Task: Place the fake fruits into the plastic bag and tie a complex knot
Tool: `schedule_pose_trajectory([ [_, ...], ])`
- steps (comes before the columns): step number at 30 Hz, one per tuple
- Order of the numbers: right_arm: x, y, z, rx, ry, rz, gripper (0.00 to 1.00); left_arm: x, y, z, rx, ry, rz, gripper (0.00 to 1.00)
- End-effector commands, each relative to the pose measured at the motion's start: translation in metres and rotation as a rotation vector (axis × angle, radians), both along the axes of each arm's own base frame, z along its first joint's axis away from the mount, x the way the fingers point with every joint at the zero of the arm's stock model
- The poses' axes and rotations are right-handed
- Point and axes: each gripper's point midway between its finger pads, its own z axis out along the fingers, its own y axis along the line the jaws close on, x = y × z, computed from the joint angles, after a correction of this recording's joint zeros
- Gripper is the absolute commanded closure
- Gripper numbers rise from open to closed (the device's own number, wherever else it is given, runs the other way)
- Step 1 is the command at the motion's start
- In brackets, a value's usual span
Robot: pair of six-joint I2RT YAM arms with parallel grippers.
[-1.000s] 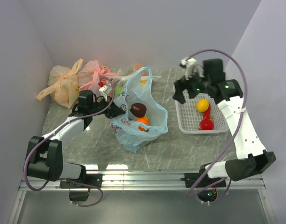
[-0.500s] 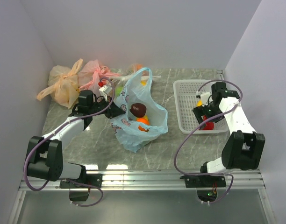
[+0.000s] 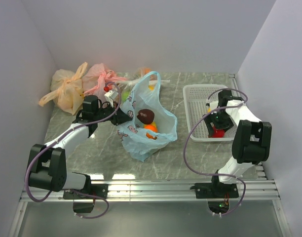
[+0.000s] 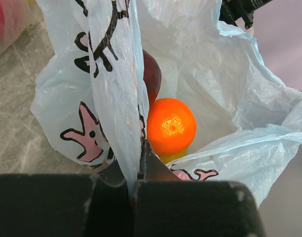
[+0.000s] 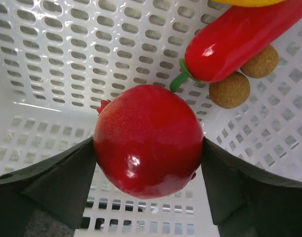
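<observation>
The right gripper (image 5: pixel 148 148) has dropped into the white basket (image 5: pixel 52 59), jaws seemingly clamping the red pomegranate (image 5: pixel 146 133) for bagging, while the left gripper (image 4: pixel 136 170) pinches the plastic bag (image 4: pixel 111 74) rim.

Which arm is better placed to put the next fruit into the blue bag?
Right. The right gripper flanks the red fruit in the white basket; the left gripper is shut on the plastic bag's rim, holding it open.
</observation>
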Motion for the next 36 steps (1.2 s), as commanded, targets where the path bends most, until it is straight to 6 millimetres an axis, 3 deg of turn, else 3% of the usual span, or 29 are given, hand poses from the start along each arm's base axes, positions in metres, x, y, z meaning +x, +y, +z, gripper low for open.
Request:
schedule_pose_trajectory([
  [1, 0.017, -0.003, 0.009, 0.0, -0.064, -0.028, 0.25, 0.007, -0.001, 0.015, -0.01, -0.078, -0.013, 0.99],
  [3, 0.019, -0.001, 0.023, 0.011, -0.087, -0.027, 0.36, 0.008, -0.001, 0.015, -0.01, -0.078, -0.013, 1.0],
  [6, 0.031, 0.012, 0.063, 0.079, -0.168, -0.005, 0.49, 0.007, -0.001, 0.015, -0.01, -0.078, -0.014, 0.99],
  [7, 0.045, 0.024, 0.09, 0.143, -0.24, 0.019, 0.51, 0.007, -0.001, 0.016, -0.011, -0.079, -0.015, 0.99],
  [9, 0.047, 0.044, 0.126, 0.229, -0.296, 0.058, 0.52, 0.007, -0.001, 0.015, -0.011, -0.078, -0.017, 0.99],
  [10, 0.058, 0.067, 0.16, 0.31, -0.374, 0.114, 0.53, 0.007, -0.001, 0.015, -0.012, -0.075, -0.018, 0.99],
  [12, 0.057, 0.094, 0.192, 0.401, -0.417, 0.181, 0.53, 0.007, -0.002, 0.015, -0.013, -0.075, -0.019, 1.0],
  [13, 0.063, 0.108, 0.218, 0.446, -0.478, 0.214, 0.54, 0.007, -0.002, 0.015, -0.014, -0.074, -0.021, 0.99],
  [14, 0.061, 0.139, 0.233, 0.523, -0.495, 0.293, 0.55, 0.007, -0.001, 0.015, -0.013, -0.073, -0.019, 1.0],
  [16, 0.061, 0.171, 0.264, 0.591, -0.557, 0.355, 0.55, 0.007, -0.003, 0.014, -0.02, -0.065, -0.029, 0.99],
  [17, 0.058, 0.201, 0.272, 0.634, -0.568, 0.433, 0.55, 0.007, -0.003, 0.016, -0.022, -0.068, -0.03, 0.99],
  [19, 0.055, 0.232, 0.286, 0.668, -0.594, 0.496, 0.55, 0.008, -0.004, 0.015, -0.028, -0.059, -0.027, 0.99],
  [20, 0.051, 0.261, 0.283, 0.684, -0.586, 0.561, 0.55, 0.009, -0.004, 0.017, -0.029, -0.065, -0.03, 0.99],
  [22, 0.05, 0.282, 0.274, 0.655, -0.573, 0.596, 0.56, 0.009, -0.005, 0.019, -0.033, -0.065, -0.032, 0.99],
  [23, 0.046, 0.303, 0.259, 0.629, -0.548, 0.632, 0.57, 0.009, -0.005, 0.019, -0.034, -0.065, -0.033, 0.99],
  [24, 0.047, 0.312, 0.256, 0.608, -0.562, 0.65, 0.57, 0.009, -0.005, 0.02, -0.036, -0.068, -0.036, 0.99],
  [27, 0.04, 0.344, 0.218, 0.529, -0.534, 0.712, 0.59, 0.005, -0.006, 0.025, -0.055, -0.076, -0.056, 0.99],
  [30, 0.039, 0.352, 0.179, 0.448, -0.472, 0.718, 0.63, 0.003, -0.004, 0.032, -0.081, -0.08, -0.057, 0.99],
  [34, 0.013, 0.366, 0.143, 0.399, -0.39, 0.786, 0.61, 0.006, 0.003, 0.037, -0.109, -0.073, -0.039, 0.99],
  [35, 0.007, 0.367, 0.133, 0.387, -0.355, 0.795, 0.6, 0.006, 0.004, 0.038, -0.115, -0.073, -0.035, 1.0],
  [36, 0.0, 0.369, 0.128, 0.394, -0.328, 0.815, 0.46, 0.008, 0.006, 0.039, -0.122, -0.07, -0.027, 0.99],
])
